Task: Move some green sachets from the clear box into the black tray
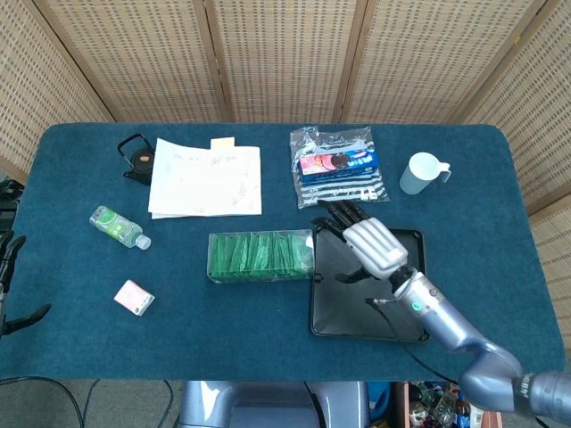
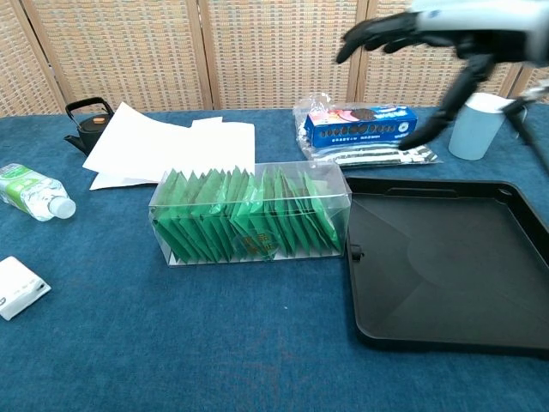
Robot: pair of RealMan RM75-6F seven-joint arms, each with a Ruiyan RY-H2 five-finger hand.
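Observation:
The clear box (image 1: 260, 256) full of upright green sachets (image 2: 244, 219) lies mid-table, its right end touching the black tray (image 1: 406, 308). The tray (image 2: 446, 275) holds nothing. My right hand (image 1: 361, 239) hovers high over the tray's far-left part, fingers spread toward the box, holding nothing. In the chest view the right hand (image 2: 429, 26) is a blur at the top, well above the table. Only dark fingertips of my left hand (image 1: 11, 281) show at the left edge, spread apart off the table's side.
A snack packet (image 1: 337, 166) and a white mug (image 1: 420, 172) sit behind the tray. Papers (image 1: 206, 176) and a black teapot (image 1: 136, 156) lie at the back left. A small bottle (image 1: 118, 226) and a white-pink packet (image 1: 134, 297) are on the left.

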